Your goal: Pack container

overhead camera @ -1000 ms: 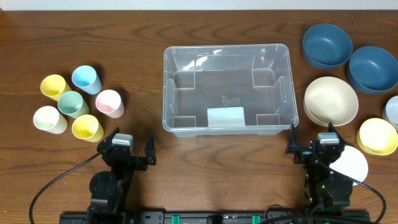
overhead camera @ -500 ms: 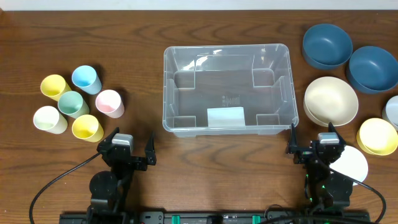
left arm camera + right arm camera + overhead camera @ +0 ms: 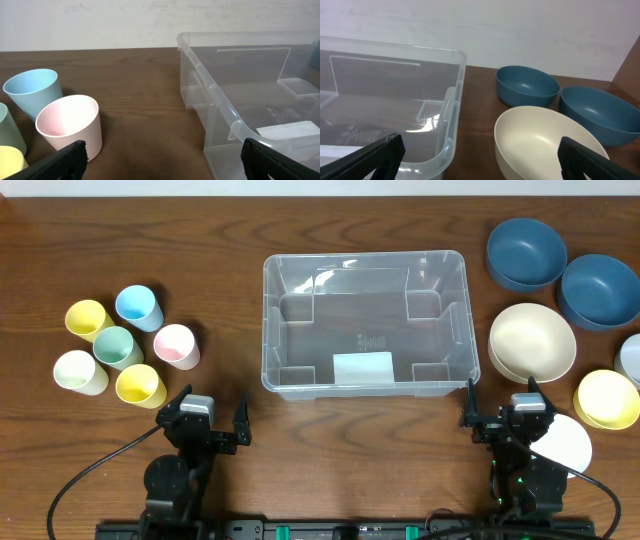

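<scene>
I'm looking at the container [image 3: 350,330] sitting in the middle of the table, long side toward me, and it's holding nothing but its white label [image 3: 362,367] at the near wall. So I'm judging that packing is not yet started and the first pick is the step in hand.

The left gripper [image 3: 205,415] is waiting just short of the container's near-left corner, jaws spread wide with nothing between them. The right gripper [image 3: 515,412] is waiting off the near-right corner, likewise spread and empty.

Six cups are standing in a cluster well to the left, the pink cup [image 3: 176,346] nearest the container. Bowls are lying to the right, the cream bowl [image 3: 532,342] just beside the container's right wall, with two dark blue bowls [image 3: 527,252] behind it.

I'm thinking the next move is sending one arm out to its nearest piece, probably the pink cup or the cream bowl, closing on its rim and lifting it clear over the container's edge.
</scene>
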{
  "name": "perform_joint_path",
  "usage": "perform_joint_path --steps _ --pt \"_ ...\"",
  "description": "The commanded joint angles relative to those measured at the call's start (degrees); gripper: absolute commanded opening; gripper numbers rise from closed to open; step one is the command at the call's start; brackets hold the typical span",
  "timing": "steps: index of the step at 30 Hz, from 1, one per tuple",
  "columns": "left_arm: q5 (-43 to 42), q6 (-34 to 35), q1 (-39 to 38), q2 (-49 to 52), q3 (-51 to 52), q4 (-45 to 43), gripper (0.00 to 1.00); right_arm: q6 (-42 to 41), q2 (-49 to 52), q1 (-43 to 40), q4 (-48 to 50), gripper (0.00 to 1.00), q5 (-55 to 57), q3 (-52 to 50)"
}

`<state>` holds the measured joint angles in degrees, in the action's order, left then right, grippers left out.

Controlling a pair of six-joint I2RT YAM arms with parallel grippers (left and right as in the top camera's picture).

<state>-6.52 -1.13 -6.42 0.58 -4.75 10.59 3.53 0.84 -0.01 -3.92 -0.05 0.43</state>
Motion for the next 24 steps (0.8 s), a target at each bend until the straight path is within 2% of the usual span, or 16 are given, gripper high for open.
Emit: perform_joint_path --steps 1,13,17,19,24 --pt "-0.98 -0.13 0.24 -0.35 0.90 1.95 0.98 -0.70 -0.52 0.39 -0.24 0.99 -0.20 -0.11" --pt "-0.98 -0.13 0.24 -0.35 0.90 1.95 0.98 0.72 -0.52 0.37 -0.24 0.99 0.81 -0.11" --pt "-0.98 -0.13 0.24 -0.35 0.90 1.95 0.98 -3.96 -0.52 0.35 -0.79 0.99 0.61 0.50" --pt "-0.98 -0.13 0.24 -0.35 0.90 1.95 0.98 -6.84 -0.52 0.35 -2.08 0.99 -0.44 2.08" --pt "-0.98 -0.13 0.24 -0.35 0.90 1.95 0.98 -6.82 -0.52 0.35 -7.26 0.99 -7.72 11.23"
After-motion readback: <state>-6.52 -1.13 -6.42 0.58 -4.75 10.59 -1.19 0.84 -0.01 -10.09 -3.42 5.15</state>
